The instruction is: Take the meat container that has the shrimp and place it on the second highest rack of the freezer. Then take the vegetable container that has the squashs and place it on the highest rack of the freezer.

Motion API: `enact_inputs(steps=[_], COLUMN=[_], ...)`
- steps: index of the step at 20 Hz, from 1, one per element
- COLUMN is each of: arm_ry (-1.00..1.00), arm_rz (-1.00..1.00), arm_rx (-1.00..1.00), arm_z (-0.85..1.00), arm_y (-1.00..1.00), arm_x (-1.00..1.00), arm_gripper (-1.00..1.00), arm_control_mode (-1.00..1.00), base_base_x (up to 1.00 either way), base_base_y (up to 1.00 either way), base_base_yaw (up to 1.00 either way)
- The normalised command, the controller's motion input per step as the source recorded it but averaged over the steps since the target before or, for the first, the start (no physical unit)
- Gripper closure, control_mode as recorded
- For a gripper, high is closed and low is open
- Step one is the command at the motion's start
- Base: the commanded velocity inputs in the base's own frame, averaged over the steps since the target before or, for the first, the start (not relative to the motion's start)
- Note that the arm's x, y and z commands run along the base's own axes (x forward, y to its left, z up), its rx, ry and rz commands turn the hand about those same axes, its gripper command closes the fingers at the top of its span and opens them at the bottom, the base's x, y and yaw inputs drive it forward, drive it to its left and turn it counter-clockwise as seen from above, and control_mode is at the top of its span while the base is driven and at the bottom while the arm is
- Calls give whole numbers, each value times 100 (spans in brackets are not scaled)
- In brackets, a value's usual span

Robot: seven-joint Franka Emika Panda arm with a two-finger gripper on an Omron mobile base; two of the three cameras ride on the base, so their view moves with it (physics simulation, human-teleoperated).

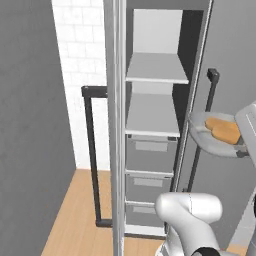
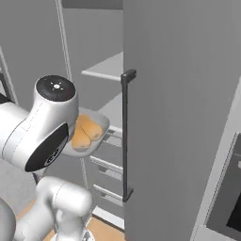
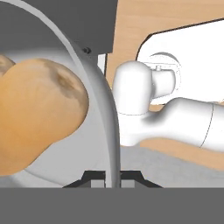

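The vegetable container, a shallow grey tub with rounded corners, hangs in the air just in front of the open freezer, level with its lower pale shelf and roughly upright. The squashs, big tan-orange lumps, fill much of the tub; two lie side by side in the right base view. The freezer is a tall narrow grey cabinet, both pale shelves bare, grey drawers stacked below

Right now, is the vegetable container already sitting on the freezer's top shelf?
No, the vegetable container with the squashs hangs in the air beside the open freezer, and the top shelf is bare.
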Motion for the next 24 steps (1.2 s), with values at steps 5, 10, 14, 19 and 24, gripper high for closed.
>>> enact_inputs(steps=[5,10,14,19,24], arm_ry=[0,0,0,-25,-34], arm_rz=[0,0,0,0,-5], arm_rx=[0,0,0,1,0], arm_z=[0,0,0,70,79], arm_y=[0,0,0,-29,-31], arm_x=[0,0,0,-2,64], arm_gripper=[100,100,100,100,100], arm_control_mode=[100,100,100,-100,-100], base_base_x=[68,38,38,0,0], base_base_y=[48,-10,-11,-5,0], base_base_yaw=[-22,-4,-3,0,0])
